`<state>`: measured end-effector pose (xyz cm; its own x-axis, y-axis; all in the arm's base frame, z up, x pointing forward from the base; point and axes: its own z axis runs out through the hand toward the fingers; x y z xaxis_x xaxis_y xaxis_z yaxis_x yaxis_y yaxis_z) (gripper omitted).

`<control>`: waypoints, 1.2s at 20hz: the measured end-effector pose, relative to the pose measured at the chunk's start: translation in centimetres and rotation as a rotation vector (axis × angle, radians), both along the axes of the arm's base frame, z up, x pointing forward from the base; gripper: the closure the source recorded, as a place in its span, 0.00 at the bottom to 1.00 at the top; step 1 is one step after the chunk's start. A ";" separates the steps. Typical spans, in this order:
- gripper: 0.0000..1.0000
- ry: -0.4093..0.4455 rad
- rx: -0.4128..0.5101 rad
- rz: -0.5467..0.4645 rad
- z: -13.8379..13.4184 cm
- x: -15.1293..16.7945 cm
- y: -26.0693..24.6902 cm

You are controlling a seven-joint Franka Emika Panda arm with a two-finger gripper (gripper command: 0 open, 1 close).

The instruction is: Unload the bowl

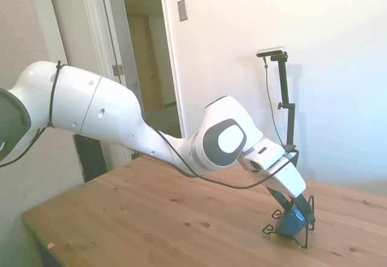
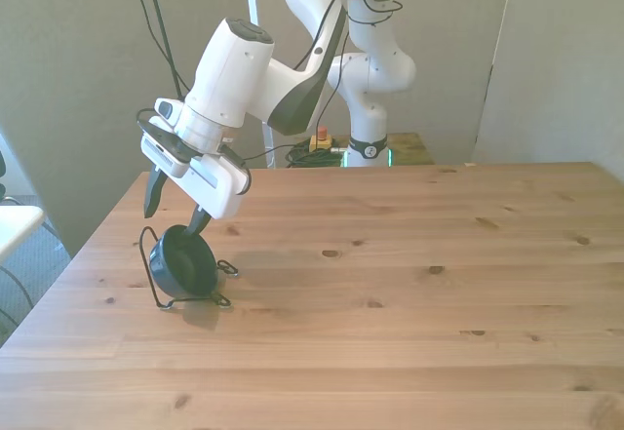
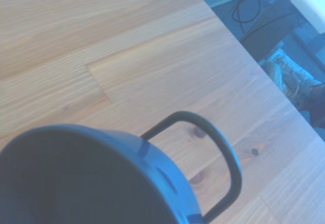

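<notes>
the bowl [image 2: 187, 260] sits tilted on edge in the wire stand [image 2: 156, 272], which rests on the bench [image 2: 409, 293] near the corner at the front view's left. the gripper [image 2: 175, 206] hangs just above the bowl, fingers straddling its upper rim.

The small round glossy dark teal-blue bowl [image 2: 188, 263] sits tipped on its edge, propped in the thin black wire stand [image 2: 154, 266], just below my tool [image 2: 175, 209]. Its open mouth faces up toward my tool and sideways. Seen from my wrist, its dark hollow [image 3: 76, 183] is empty.
</notes>
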<state>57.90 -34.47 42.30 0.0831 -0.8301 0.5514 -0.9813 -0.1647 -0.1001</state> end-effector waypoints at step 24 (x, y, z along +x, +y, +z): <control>1.00 0.032 -0.010 0.007 -0.9 -0.5 0.4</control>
<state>57.43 -34.06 41.37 0.1071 -0.8239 0.5565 -0.9827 -0.1726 -0.0665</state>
